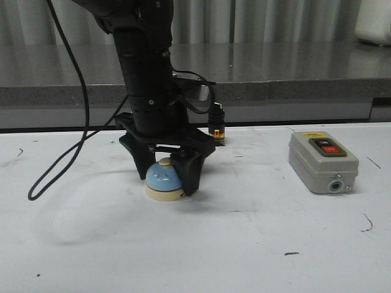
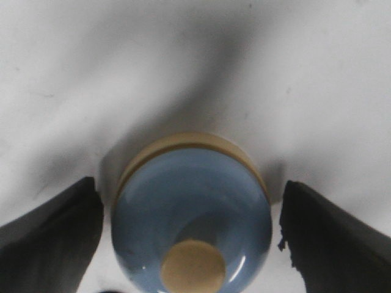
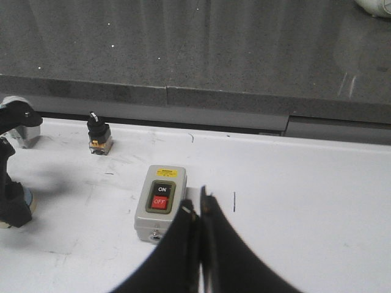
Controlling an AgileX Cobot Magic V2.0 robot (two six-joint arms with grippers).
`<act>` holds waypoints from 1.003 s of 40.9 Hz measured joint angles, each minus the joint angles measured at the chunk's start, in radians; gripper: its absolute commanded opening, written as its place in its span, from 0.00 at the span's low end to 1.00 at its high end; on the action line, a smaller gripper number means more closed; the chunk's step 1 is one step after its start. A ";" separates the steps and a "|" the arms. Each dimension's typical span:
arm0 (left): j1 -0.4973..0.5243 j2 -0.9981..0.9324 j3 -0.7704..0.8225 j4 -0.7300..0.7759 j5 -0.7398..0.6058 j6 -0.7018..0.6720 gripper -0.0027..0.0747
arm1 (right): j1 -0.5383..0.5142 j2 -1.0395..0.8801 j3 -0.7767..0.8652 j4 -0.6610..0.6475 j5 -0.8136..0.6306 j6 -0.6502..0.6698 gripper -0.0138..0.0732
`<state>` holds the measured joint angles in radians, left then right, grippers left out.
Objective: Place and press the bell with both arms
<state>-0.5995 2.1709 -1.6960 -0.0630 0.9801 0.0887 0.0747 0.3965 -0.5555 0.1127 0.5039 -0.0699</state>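
The light-blue bell (image 1: 164, 178) with a cream base and cream button stands upright on the white table (image 1: 244, 244), left of centre. My left gripper (image 1: 166, 182) is lowered over it, open, one finger on each side. In the left wrist view the bell (image 2: 192, 213) sits between the fingers (image 2: 55, 238) with a narrow gap on each side. My right gripper (image 3: 197, 210) is shut and empty, held high, well back from the switch box. The right arm is out of the front view.
A grey switch box (image 1: 322, 162) with black ON and red OFF buttons lies at the right and shows in the right wrist view (image 3: 160, 201). A small black push button (image 1: 216, 131) stands behind the bell. A black cable (image 1: 61, 159) loops down left. A grey ledge (image 1: 275, 67) borders the back.
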 measured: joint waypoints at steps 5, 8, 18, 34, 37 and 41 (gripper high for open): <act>0.000 -0.005 -0.009 -0.013 0.003 0.000 0.83 | 0.000 0.000 0.000 0.000 0.000 0.000 0.08; 0.000 -0.027 -0.009 -0.015 0.005 0.000 0.83 | 0.000 0.000 0.000 0.000 0.000 0.000 0.08; 0.053 -0.192 0.001 -0.025 0.043 0.000 0.36 | 0.000 0.000 0.000 0.000 0.000 0.000 0.08; 0.302 -0.563 0.414 -0.023 -0.020 0.000 0.01 | 0.000 0.000 0.000 0.000 0.000 0.000 0.08; 0.345 -0.658 0.512 -0.023 -0.055 0.001 0.01 | 0.000 0.000 0.000 0.000 0.000 0.000 0.08; 0.404 -0.780 0.641 -0.043 -0.111 0.001 0.01 | 0.000 0.000 0.000 0.000 0.000 0.000 0.08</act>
<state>-0.1950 1.3908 -1.0551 -0.1060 0.8691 0.0896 0.0747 0.3965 -0.5555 0.1127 0.5039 -0.0699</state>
